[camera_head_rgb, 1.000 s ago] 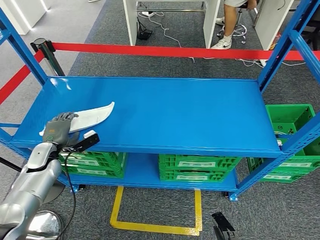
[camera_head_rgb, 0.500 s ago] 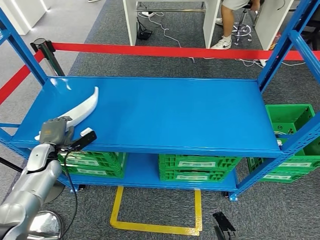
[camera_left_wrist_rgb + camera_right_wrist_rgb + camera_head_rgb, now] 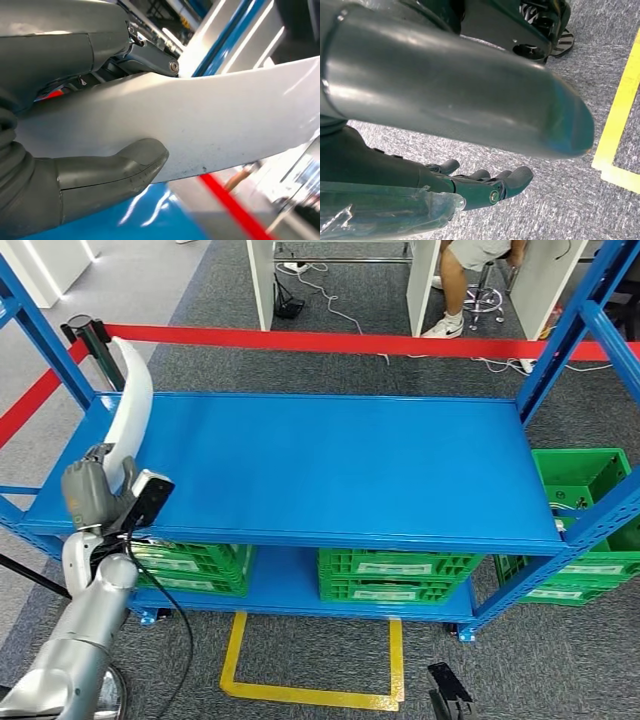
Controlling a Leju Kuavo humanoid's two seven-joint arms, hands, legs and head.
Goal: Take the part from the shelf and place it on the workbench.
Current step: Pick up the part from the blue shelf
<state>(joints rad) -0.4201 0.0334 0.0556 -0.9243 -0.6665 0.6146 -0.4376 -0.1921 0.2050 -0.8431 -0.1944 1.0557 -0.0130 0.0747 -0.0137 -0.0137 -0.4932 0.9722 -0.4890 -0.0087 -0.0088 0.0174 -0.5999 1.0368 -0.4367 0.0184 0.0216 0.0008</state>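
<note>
Blue shelf [image 3: 340,465] across the head view, top deck bare of the part, green crates [image 3: 396,575] stowed on the level below, red barrier tape [image 3: 324,341] behind. No workbench anywhere in these pictures, so the place of delivery cannot be judged.

Pick-up judged done: long white curved part [image 3: 130,405] off the deck, raised at the shelf's left end, its free tip pointing up and away toward the barrier post [image 3: 94,345]. Clamped at its lower end in the left hand [image 3: 94,495], thumb [image 3: 124,167] pressed on one face and darker fingers [image 3: 151,55] wrapped over the other in the left wrist view.

Right hand [image 3: 486,187] low over grey carpet beside a yellow floor line [image 3: 618,120], fingers stretched out and apart, grasping nothing.

Left to do, by judgement: carry to the workbench, set down, release. Roughly the first half behind.
</note>
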